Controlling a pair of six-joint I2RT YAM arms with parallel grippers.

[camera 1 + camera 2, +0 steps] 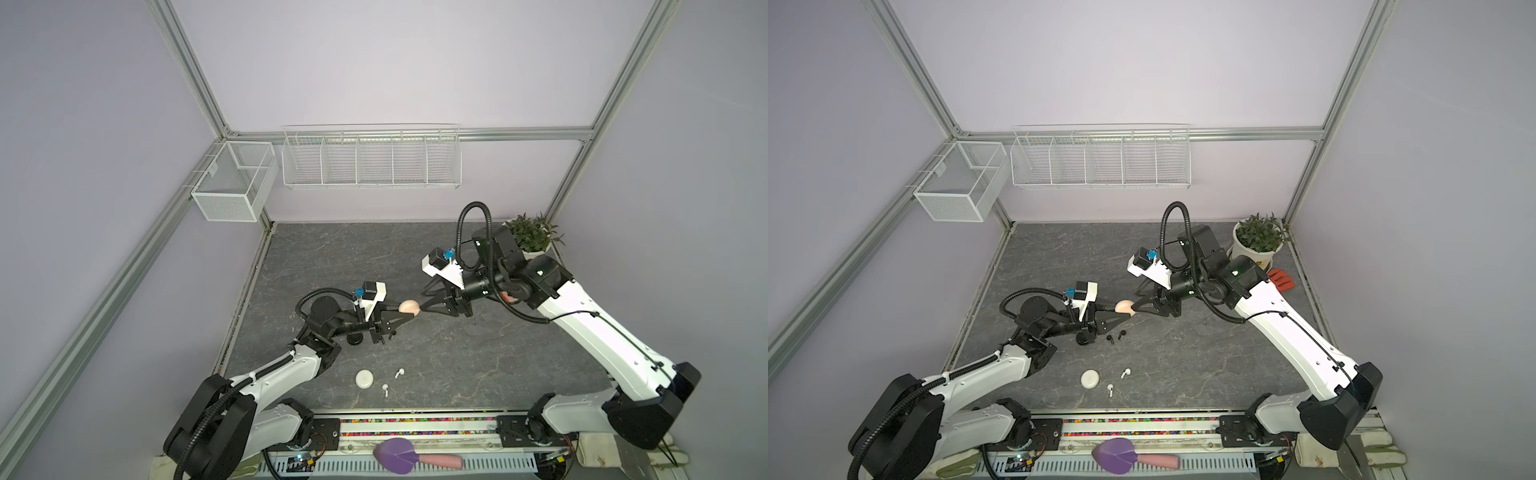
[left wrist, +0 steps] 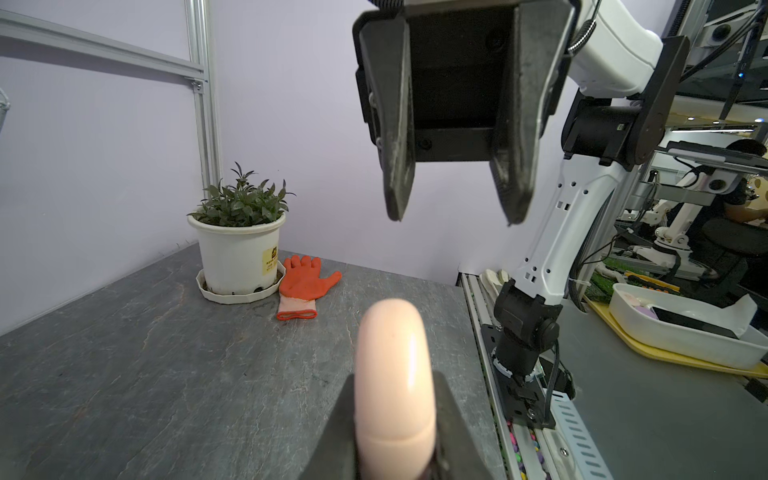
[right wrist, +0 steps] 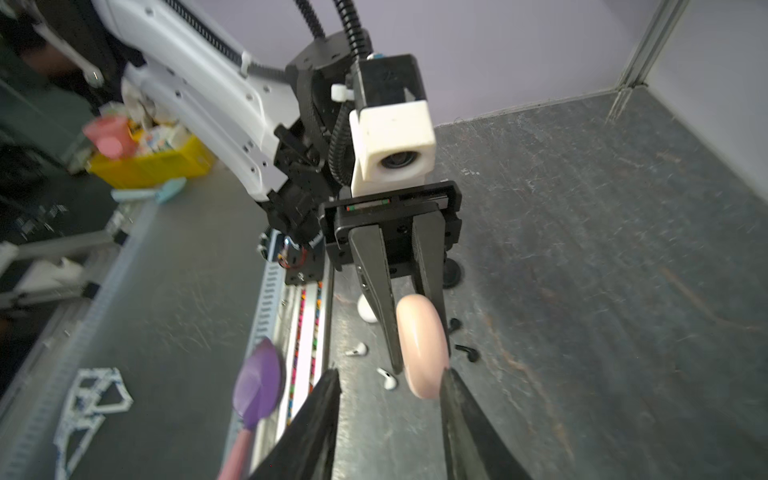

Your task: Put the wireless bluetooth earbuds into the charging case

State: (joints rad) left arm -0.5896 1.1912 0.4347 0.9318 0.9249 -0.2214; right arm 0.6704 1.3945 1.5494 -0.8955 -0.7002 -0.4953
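Pale pink charging case [image 1: 408,306], closed, is being clamped in the left gripper [image 1: 409,312], clear of the grey tabletop [image 1: 457,374]. Right gripper [image 2: 454,218] is facing it with jaws standing apart and nothing between them. Two white earbuds [image 1: 400,372] are lying near a white case [image 1: 364,379]. Two black earbuds [image 1: 1122,333] are lying on the tabletop beside the left gripper.
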